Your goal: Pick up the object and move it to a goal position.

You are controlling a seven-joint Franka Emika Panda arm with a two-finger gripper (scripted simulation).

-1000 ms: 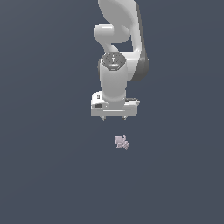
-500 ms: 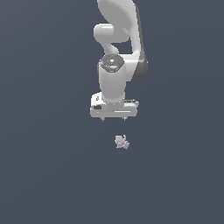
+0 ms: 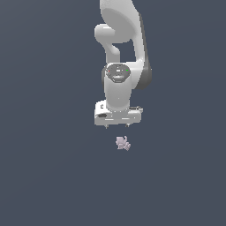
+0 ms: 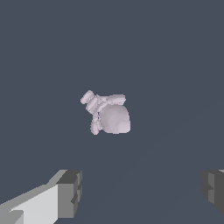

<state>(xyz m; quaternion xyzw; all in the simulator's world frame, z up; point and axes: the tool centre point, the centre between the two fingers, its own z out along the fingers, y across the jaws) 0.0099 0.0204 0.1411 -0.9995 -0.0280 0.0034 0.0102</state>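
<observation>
The object (image 3: 123, 143) is a tiny lumpy pale pinkish-lavender thing lying on the dark grey floor, alone. In the wrist view the object (image 4: 107, 114) shows a rounded body with small knobby bits on one side. My white gripper (image 3: 117, 126) hangs just above it and slightly toward the exterior view's left, apart from it. The gripper (image 4: 142, 192) is open: its two grey fingertips (image 4: 70, 192) stand wide apart, with nothing between them.
Flat dark grey floor (image 3: 53, 176) lies all around. The white arm (image 3: 121, 44) rises above the gripper. Nothing else is in view.
The gripper has sunk slightly toward the object over the last second. The object has not moved.
</observation>
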